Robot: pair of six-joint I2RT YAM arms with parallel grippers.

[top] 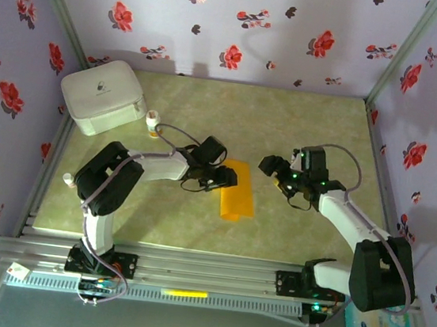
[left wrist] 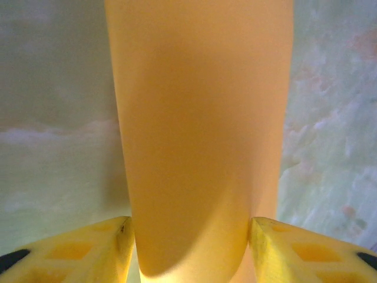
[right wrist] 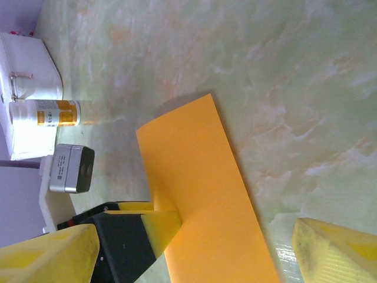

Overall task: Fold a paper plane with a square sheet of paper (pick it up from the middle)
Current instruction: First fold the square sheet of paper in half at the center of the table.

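The square sheet of paper [top: 239,195] lies folded into a long orange strip on the middle of the table. My left gripper [top: 228,177] is at the strip's left edge. In the left wrist view a rounded bulge of the paper [left wrist: 200,118] fills the gap of the left gripper [left wrist: 191,236] and touches both yellow fingers. The right wrist view shows that edge of the paper [right wrist: 197,171] curling up between the left fingers [right wrist: 162,227]. My right gripper [top: 275,170] hovers open to the right of the strip, its own tips [right wrist: 194,233] wide apart above it.
A white box [top: 103,95] stands at the back left, with a small white bottle with a white cap and an orange label [top: 152,124] beside it; the right wrist view shows the bottle [right wrist: 47,113] too. Flowered walls close in three sides.
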